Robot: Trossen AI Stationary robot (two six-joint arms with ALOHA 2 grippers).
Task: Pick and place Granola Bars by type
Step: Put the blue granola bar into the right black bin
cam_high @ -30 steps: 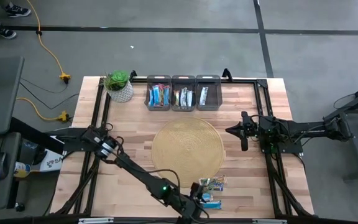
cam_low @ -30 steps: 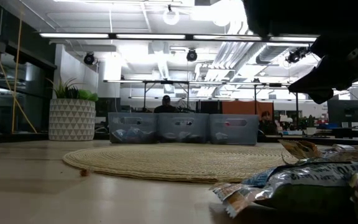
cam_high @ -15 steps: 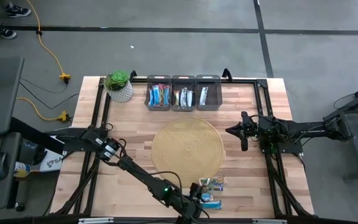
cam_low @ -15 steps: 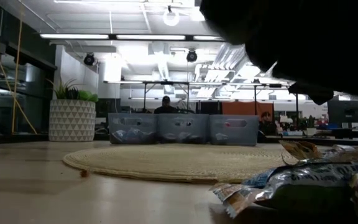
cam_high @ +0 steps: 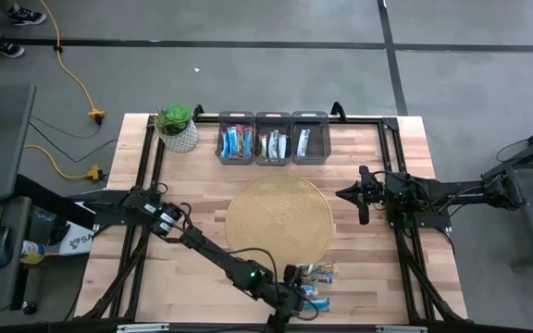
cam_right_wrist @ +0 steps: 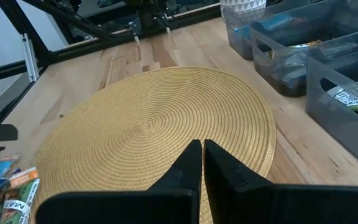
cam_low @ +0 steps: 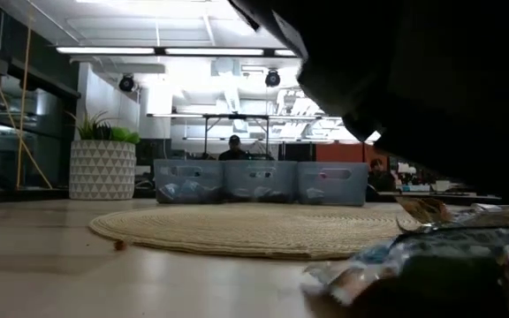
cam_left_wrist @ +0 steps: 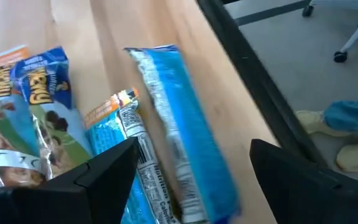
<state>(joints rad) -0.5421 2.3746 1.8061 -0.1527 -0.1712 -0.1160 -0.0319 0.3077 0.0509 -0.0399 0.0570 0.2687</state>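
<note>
Several granola bars lie in a small heap near the table's near edge (cam_high: 315, 274). The low view shows them at its right (cam_low: 414, 265). One blue-wrapped bar (cam_left_wrist: 179, 124) lies nearest that edge (cam_high: 317, 303), with a second blue bar (cam_left_wrist: 132, 155) beside it. Green-and-brown bars (cam_left_wrist: 30, 124) lie beyond those. My left gripper (cam_left_wrist: 191, 171) is open, low over the heap (cam_high: 296, 301), one finger on each side of the blue bar. My right gripper (cam_right_wrist: 202, 155) is shut and hangs by the table's right side (cam_high: 360, 200).
A round woven mat (cam_high: 279, 220) covers the table's middle. Three grey bins (cam_high: 273, 139) with sorted bars stand in a row at the far edge, a potted plant (cam_high: 178, 128) to their left. The dark table frame (cam_left_wrist: 247, 68) runs close in front of the blue bar.
My left gripper has come down toward the heap of bars by the near edge, staying open; its arm now fills much more of the low view. The bars have not moved.
</note>
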